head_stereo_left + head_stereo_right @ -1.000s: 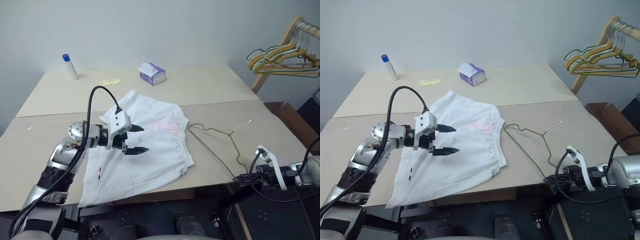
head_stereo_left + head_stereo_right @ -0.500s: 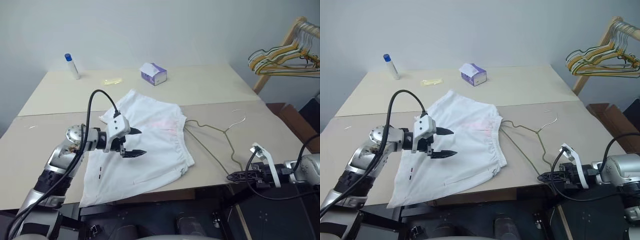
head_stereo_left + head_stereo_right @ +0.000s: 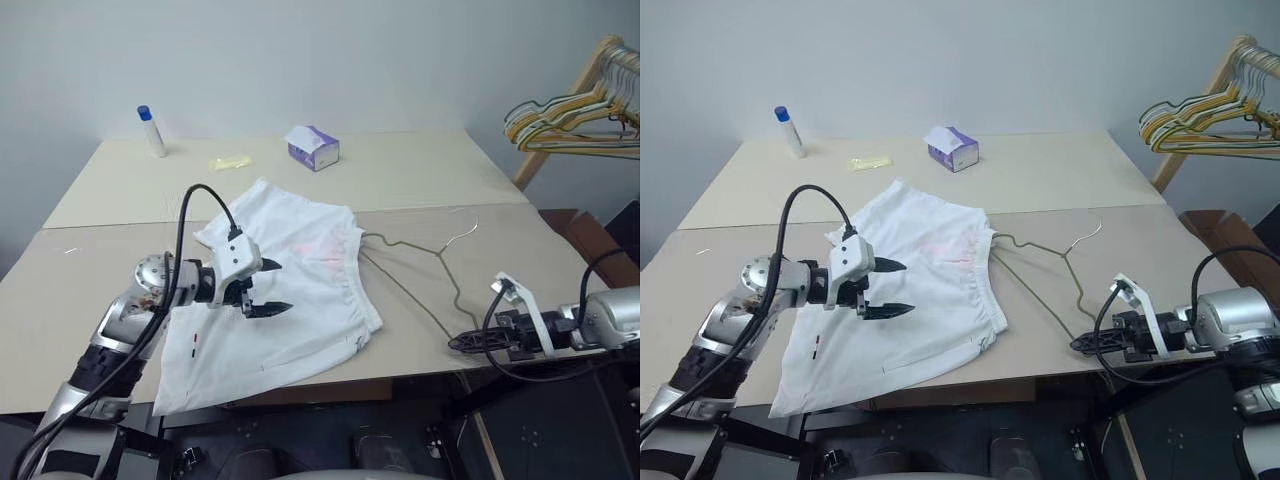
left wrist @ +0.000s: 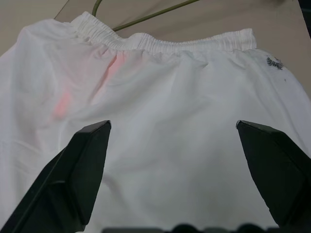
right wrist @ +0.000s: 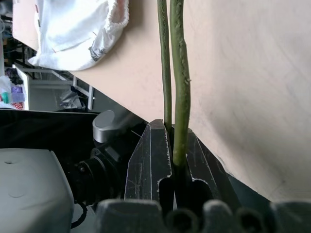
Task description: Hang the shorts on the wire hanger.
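The white shorts [image 3: 320,290] lie flat on the table with the gathered waistband [image 4: 160,43] toward the right. My left gripper [image 3: 283,287] hovers open just over their middle, its fingers [image 4: 82,165] spread wide above the cloth. The thin olive wire hanger [image 3: 441,253] lies on the table right of the shorts, one corner at the waistband and its hook pointing away. My right gripper [image 3: 460,343] is at the table's front edge, shut on the hanger's near corner; the wire [image 5: 177,73] runs out from between its closed fingers.
At the back of the table stand a purple tissue box [image 3: 313,148], a blue-capped white bottle [image 3: 152,131] and a small yellow item [image 3: 230,162]. A wooden rack with bunched coloured hangers [image 3: 570,115] is at the far right, beyond the table.
My right gripper has shifted left along the front edge, sliding the hanger toward the shorts' waistband. The left gripper has stayed over the shorts. The camera has shifted slightly.
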{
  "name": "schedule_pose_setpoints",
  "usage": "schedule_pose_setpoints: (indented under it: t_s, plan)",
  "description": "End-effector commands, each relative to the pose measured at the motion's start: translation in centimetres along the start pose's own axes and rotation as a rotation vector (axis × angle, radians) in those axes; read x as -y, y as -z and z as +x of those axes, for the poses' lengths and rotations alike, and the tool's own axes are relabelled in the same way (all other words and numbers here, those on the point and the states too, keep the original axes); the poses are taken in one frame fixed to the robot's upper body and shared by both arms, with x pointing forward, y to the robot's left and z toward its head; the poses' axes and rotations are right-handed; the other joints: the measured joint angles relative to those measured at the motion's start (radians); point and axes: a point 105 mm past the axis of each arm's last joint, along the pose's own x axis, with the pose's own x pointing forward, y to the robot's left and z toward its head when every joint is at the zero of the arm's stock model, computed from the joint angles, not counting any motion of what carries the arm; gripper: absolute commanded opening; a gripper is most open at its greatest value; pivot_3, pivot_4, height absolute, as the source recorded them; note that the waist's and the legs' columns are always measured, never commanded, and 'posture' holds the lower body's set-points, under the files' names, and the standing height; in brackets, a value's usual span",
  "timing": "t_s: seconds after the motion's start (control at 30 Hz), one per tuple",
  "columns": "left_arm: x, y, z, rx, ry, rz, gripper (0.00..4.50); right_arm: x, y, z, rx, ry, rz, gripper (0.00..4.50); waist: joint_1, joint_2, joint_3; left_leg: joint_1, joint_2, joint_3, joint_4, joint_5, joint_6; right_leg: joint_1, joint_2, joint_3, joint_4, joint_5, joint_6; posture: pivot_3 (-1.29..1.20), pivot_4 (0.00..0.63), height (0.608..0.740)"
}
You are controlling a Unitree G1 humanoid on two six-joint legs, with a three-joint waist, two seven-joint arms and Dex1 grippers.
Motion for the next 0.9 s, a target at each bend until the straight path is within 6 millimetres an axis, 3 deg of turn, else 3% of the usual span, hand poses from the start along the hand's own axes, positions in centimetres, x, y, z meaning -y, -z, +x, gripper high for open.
schedule_pose_setpoints:
  t_s: [0.03, 0.53, 0.77, 0.9]
  plan:
    - [0.1, -0.7, -0.2, 0.013, -0.013, 0.041, 4.47, -0.8, -0.5, -1.1, 0.005, -0.019, -0.043, 0.0, 0.004, 0.0, 0.0, 0.0, 0.0, 0.0, 0.0, 0.0, 0.0, 0.0, 0.0, 0.0, 0.0, 0.0, 0.0, -0.05, 0.0, 0.74]
    - [0.2, -0.7, 0.4, 0.011, -0.014, 0.047, 4.47, -0.3, 1.3, -1.2, -0.08, 0.003, -0.029, 0.0, 0.02, 0.0, 0.0, 0.0, 0.0, 0.0, 0.0, 0.0, 0.0, 0.0, 0.0, 0.0, 0.0, 0.0, 0.0, -0.06, 0.0, 0.74]
    - [0.2, -0.5, 0.4, 0.008, -0.017, 0.047, 4.47, -1.1, 0.2, -2.1, -0.022, -0.054, -0.032, 0.0, 0.018, 0.0, 0.0, 0.0, 0.0, 0.0, 0.0, 0.0, 0.0, 0.0, 0.0, 0.0, 0.0, 0.0, 0.0, -0.06, 0.0, 0.74]
    - [0.2, -0.5, 0.5, 0.007, -0.016, 0.049, 4.47, -1.1, -0.7, -1.6, -0.005, -0.062, -0.02, 0.0, 0.016, 0.001, 0.0, 0.0, 0.0, 0.0, 0.001, 0.0, 0.0, 0.0, 0.0, 0.0, 0.001, 0.0, 0.0, -0.06, 0.0, 0.74]
